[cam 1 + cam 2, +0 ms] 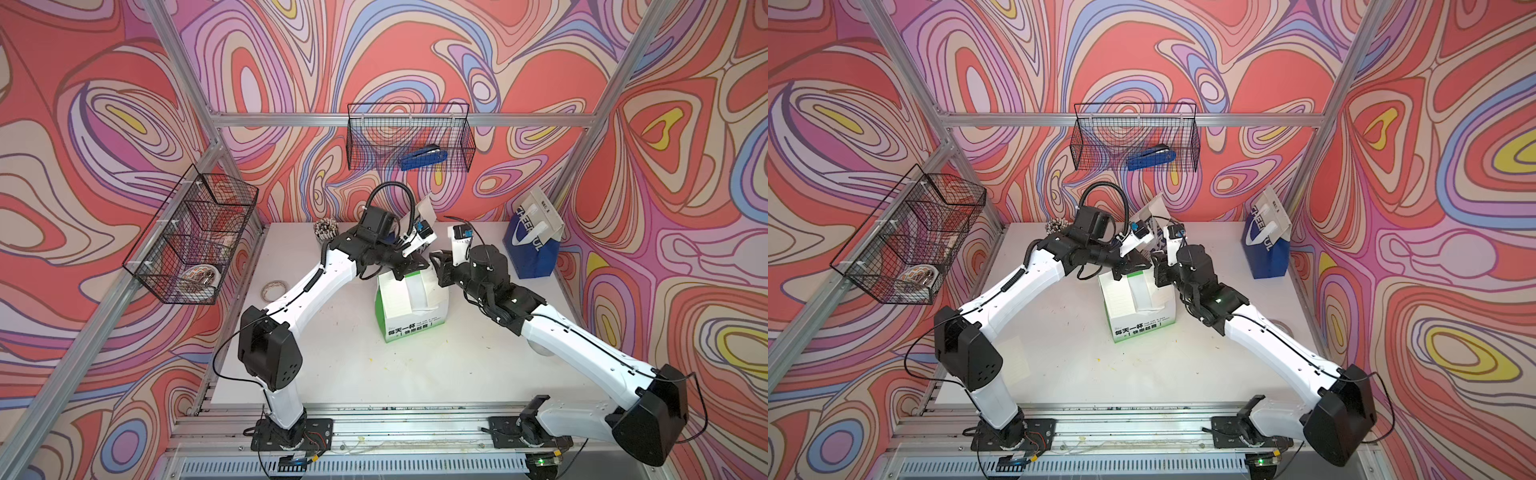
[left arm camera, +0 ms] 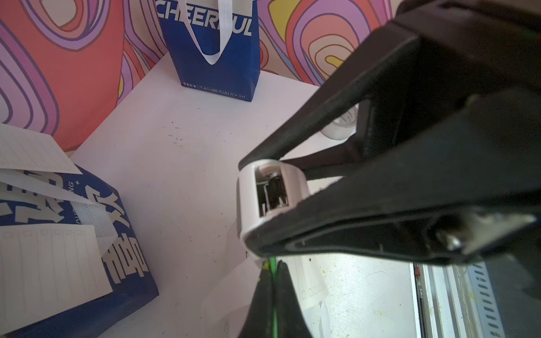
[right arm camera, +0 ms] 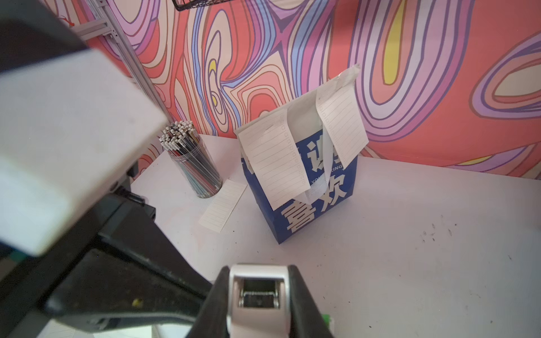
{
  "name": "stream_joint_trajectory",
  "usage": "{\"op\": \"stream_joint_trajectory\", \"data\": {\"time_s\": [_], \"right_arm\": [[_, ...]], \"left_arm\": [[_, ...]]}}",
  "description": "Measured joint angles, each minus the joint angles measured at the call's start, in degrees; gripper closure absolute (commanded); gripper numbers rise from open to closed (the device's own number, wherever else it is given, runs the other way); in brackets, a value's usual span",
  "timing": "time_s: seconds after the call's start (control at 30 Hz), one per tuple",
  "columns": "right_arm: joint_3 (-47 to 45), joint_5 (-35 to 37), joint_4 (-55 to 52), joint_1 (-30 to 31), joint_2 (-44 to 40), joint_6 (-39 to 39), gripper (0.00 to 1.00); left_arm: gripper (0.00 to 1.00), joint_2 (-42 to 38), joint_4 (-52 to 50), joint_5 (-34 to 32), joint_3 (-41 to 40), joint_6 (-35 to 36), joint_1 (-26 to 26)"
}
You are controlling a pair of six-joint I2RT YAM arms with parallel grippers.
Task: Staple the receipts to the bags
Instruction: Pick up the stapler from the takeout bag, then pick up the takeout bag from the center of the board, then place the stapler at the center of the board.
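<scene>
Stapling the green bag (image 1: 409, 328) at table centre looks to be the step in hand; left gripper (image 2: 272, 264) pinches its top edge, jaws pressed together; right gripper (image 3: 258, 270) clamps the white stapler (image 3: 259, 295), at 12 o'clock of the receipt (image 1: 405, 297); next, squeeze fully, then release.

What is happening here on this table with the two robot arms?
The robot is stapling receipts to bags. The left gripper is shut on the top edge of the green-white bag, which stands in the middle with receipts draped over it. The right gripper clamps a white stapler just above that bag. The blue bag with Chinese characters has two receipts hanging on it. The CHEERFUL bag stands apart by the wall.
</scene>
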Motion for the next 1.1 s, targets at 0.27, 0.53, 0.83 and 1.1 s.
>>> {"op": "stream_joint_trajectory", "data": {"time_s": [0.27, 0.53, 0.83, 1.1], "right_arm": [[6.8, 4.7, -6.3, -7.0, -1.9, 0.4, 0.81], [10.9, 5.2, -25.9, -17.5, 3.3, 4.6, 0.89], [6.3, -2.8, -40.9, -17.4, 18.0, 6.0, 0.91], [4.2, -7.5, -40.5, -17.4, 30.9, 6.6, 0.91]], "left_arm": [[1.00, 0.0, 0.0, -1.1, 0.0, 1.9, -0.2], [1.00, -1.8, -1.3, -4.0, 0.0, 5.2, 0.7], [1.00, -10.6, -3.8, -9.8, -1.9, 4.6, 8.6], [1.00, -22.9, -4.7, -16.7, -11.6, 3.1, 19.2]]}}
